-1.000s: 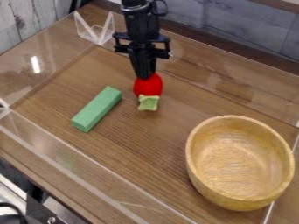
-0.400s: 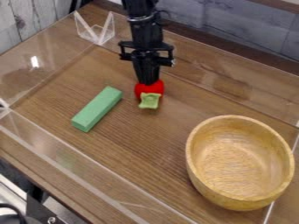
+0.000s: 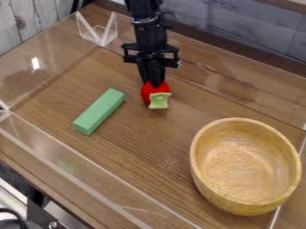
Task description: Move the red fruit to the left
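**Gripper pinched on the toy strawberry near the middle of the table**

Camera view: The black gripper comes down from the top centre of the frame, pointing steeply downward, its narrow jaws drawn together on the top of the red fruit, a small toy strawberry. The strawberry sits just above the centre of the frame, on or right at the wooden table; whether it rests fully on the surface cannot be told. Its pale green leafy cap points toward the lower edge of the frame, tilted slightly right.

To the left and a little below the strawberry lies a flat green rectangular block, set diagonally and well apart from the fruit. A round wooden bowl fills the lower right of the frame, upright, apart from both the strawberry and the block. A clear acrylic wall runs along the table's left and near edges, catching pale reflections in the upper left.
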`<action>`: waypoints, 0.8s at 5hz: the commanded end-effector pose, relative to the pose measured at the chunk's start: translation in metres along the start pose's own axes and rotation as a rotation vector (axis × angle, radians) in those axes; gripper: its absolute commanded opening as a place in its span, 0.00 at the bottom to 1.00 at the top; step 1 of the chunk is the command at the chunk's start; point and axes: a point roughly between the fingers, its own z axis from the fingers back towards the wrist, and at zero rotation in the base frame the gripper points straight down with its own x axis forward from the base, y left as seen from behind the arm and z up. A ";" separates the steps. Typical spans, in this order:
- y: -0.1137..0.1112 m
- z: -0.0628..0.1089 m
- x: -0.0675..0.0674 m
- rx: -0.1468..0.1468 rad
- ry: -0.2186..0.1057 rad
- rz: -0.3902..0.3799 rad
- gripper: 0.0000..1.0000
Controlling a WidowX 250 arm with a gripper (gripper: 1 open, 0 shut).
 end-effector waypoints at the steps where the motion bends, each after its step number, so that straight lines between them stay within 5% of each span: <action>1: -0.003 0.031 -0.003 -0.014 -0.056 -0.027 0.00; 2: 0.003 0.053 -0.010 -0.037 -0.085 -0.034 0.00; 4: 0.030 0.080 -0.006 -0.064 -0.133 0.069 0.00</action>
